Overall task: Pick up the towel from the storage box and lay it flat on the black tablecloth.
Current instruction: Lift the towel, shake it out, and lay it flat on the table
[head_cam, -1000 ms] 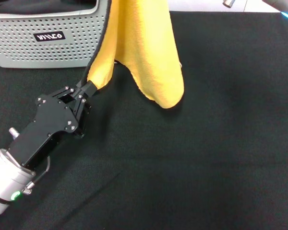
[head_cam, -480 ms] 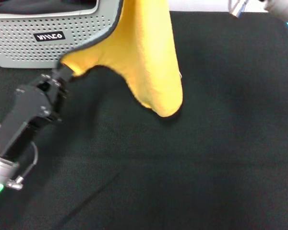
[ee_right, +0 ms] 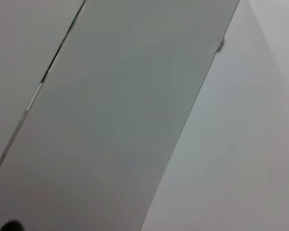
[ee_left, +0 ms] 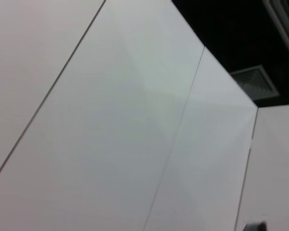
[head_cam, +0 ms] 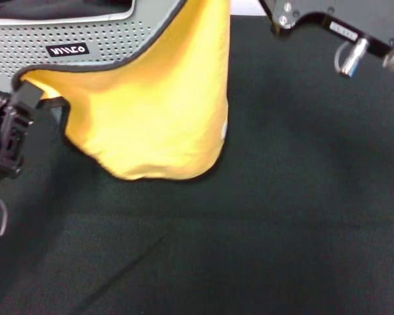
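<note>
- Towel: yellow face toward the head camera, thin black edging along the upper rim, held up and spread between two corners, hanging as a broad sheet over the cloth-covered table; lower curved edge low above, perhaps touching, the surface, contact not clear; small white patch at its right-hand edge
- Left gripper: black, at far left of head view, fingers clamped on the towel's left corner, just in front of the bin's lower left part
- Right gripper: black body entering at top right of head view, silver cylindrical fitting below it; fingertips hidden behind the top margin and the towel's upper right corner, so grasp cannot be told; towel's upper edge rises toward it
- Storage box: light grey, dotted perforated walls, black label with white lettering, at upper left, behind the towel; right part covered by the lifted cloth; dark interior visible at top
- Black tablecloth: fine-textured, covers nearly the whole work surface; faint crease running diagonally at lower left
- Left wrist view: pale panels with thin seams, a dark area and a vent grille, no task item visible
- Right wrist view: plain grey-white panels with seams, no task item visible
</note>
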